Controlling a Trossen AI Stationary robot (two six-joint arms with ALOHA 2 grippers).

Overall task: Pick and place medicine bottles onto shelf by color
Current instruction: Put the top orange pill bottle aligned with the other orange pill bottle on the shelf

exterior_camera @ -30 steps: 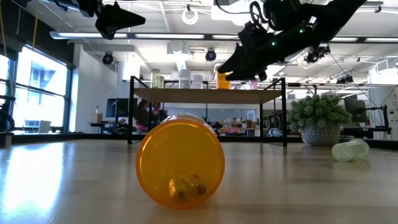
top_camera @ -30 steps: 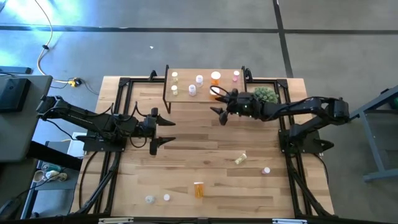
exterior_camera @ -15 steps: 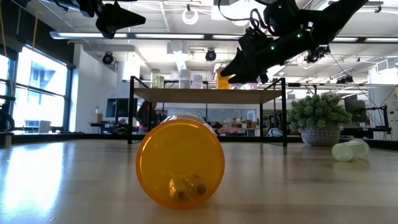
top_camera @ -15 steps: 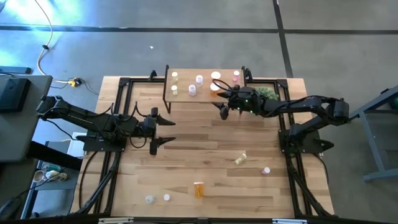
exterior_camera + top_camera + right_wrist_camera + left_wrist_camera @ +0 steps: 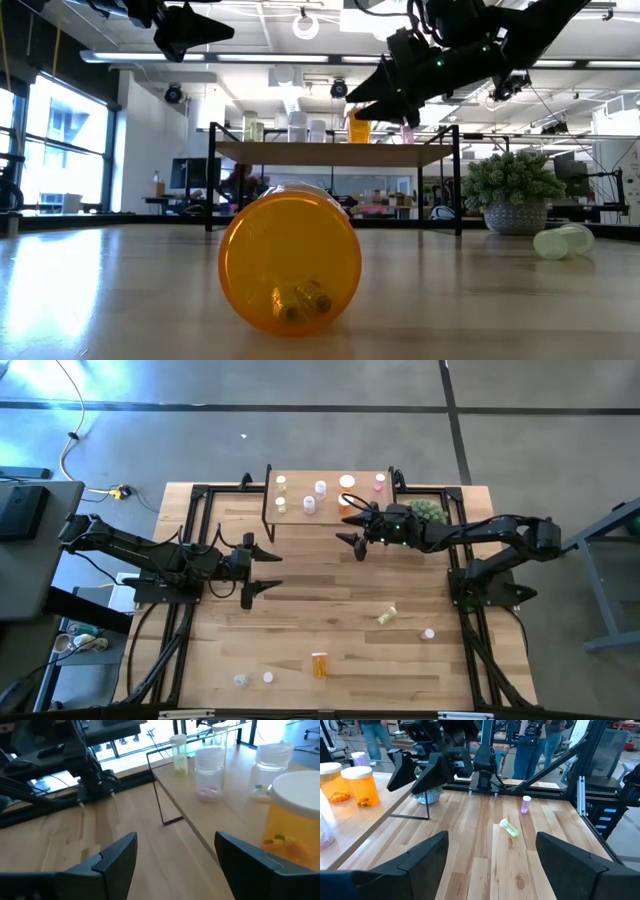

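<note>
The shelf (image 5: 330,510) stands at the table's far middle. On it stand yellow (image 5: 281,483), white (image 5: 320,487), orange (image 5: 347,482) and pink (image 5: 380,482) medicine bottles. My right gripper (image 5: 352,528) hovers open just off the shelf's near right corner, at shelf height, with nothing between its fingers; an orange bottle (image 5: 295,820) stands just ahead of it. My left gripper (image 5: 264,566) waits open over the table's left half. Loose bottles lie on the tabletop: yellow-green (image 5: 387,615), pink (image 5: 428,633), orange (image 5: 319,664) and two white (image 5: 241,680).
A green spiky plant (image 5: 428,512) sits right of the shelf, under my right arm. Black frame rails (image 5: 190,560) run along both sides of the table. People stand in the room beyond the table (image 5: 530,745). Bare wood lies between the two grippers.
My right gripper has swung slightly toward the shelf and back, and its fingertips have tipped up a little. It stays open beside the orange bottles.
</note>
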